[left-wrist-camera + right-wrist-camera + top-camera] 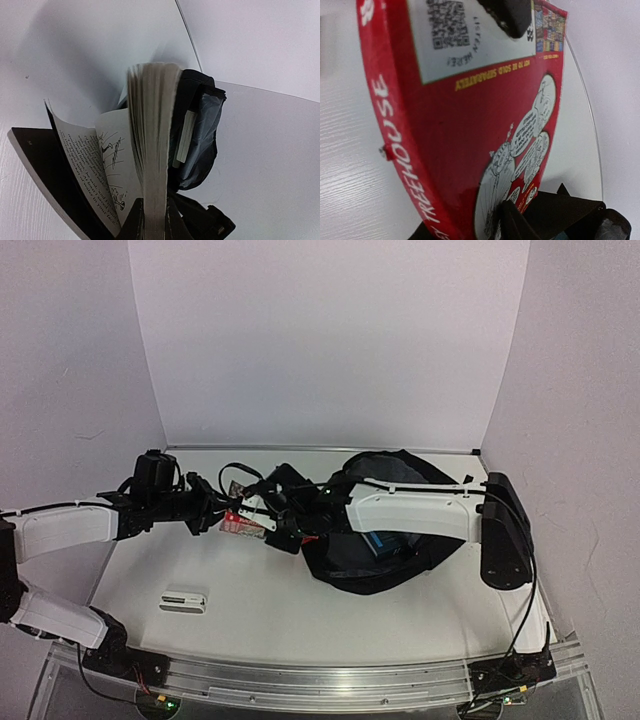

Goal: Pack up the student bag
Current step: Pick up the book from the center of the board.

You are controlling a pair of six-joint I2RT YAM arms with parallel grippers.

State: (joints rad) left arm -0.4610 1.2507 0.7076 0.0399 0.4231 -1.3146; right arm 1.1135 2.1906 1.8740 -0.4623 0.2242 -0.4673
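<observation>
Reaching in from the left edge, the left arm is stretching over the white table (pixel 300 615) toward the middle, and the left gripper (pixel 213 510) (pixel 152 221) is pinching a red paperback book (pixel 243 523) (pixel 152 125) (pixel 470 130), holding it above the tabletop. In the left wrist view its jaws are sitting narrow on either side of the page block while the front leaves are fanning loose, showing printed text and line drawings. Nearer the arm bases, a small white block (pixel 183 599) is lying flat on the table, well apart from everything else.

At the centre, the right gripper (pixel 285 512) (pixel 510 117) is meeting the book from the other side. Its fingers (pixel 512 12) are showing at the bottom of the right wrist view, by the back cover (the one with the code square and cartoon figures), but whether they are clamping it I cannot tell.

Right of centre, the student bag (pixel 360 578) (pixel 202 132) is lying on the table with its mouth gaping, just beside the book. The right arm is crossing over it. A blue item (pixel 392 544) is showing inside, and the left wrist view is catching a white slab (pixel 186 137) against the grey lining.
</observation>
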